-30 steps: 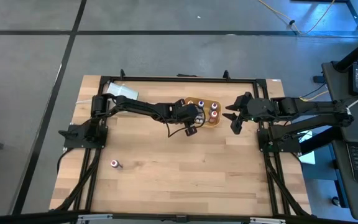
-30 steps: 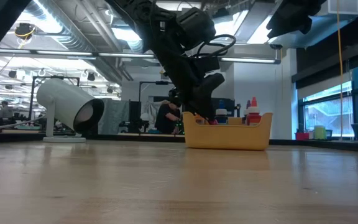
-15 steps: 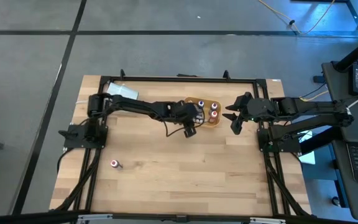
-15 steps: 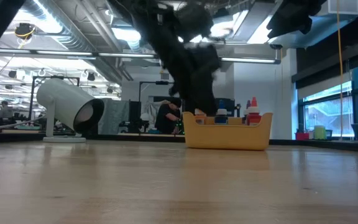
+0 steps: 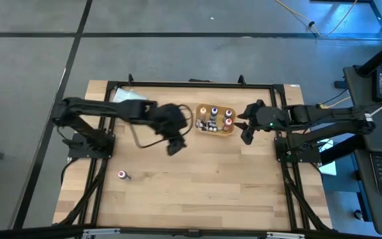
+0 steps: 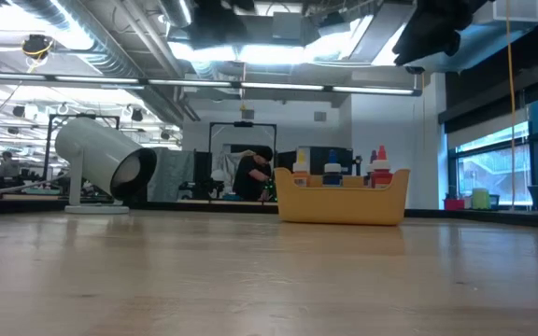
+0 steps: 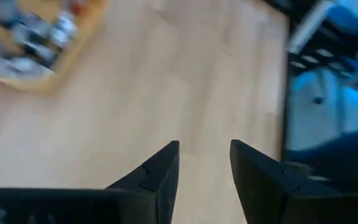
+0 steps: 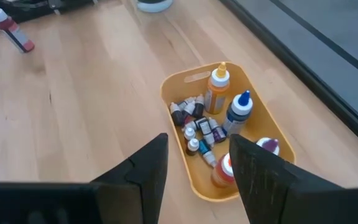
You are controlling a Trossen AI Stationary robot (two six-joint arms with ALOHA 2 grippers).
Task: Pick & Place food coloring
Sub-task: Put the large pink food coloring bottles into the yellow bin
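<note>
Most of the counter [image 5: 197,179] lies bare, near and middle. The tray [image 5: 215,130] stands at the far middle between both claws, and one small bottle [image 5: 123,175] lies near left.

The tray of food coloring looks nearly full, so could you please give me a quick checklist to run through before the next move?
1. Left gripper empty: ok, its fingers stand apart with only bare table between them.
2. Left gripper clear of the tray: ok, it hangs over the table to the tray's left.
3. Tray upright with bottles inside: ok, tall bottles stand and small vials lie in it.
4. Remaining bottle reachable: ok, it lies alone on the table's near left part.
5. Right gripper out of the way: ok, it waits just right of the tray, fingers apart, holding nothing.
6. Which cap colour the stray bottle has: red.
</note>
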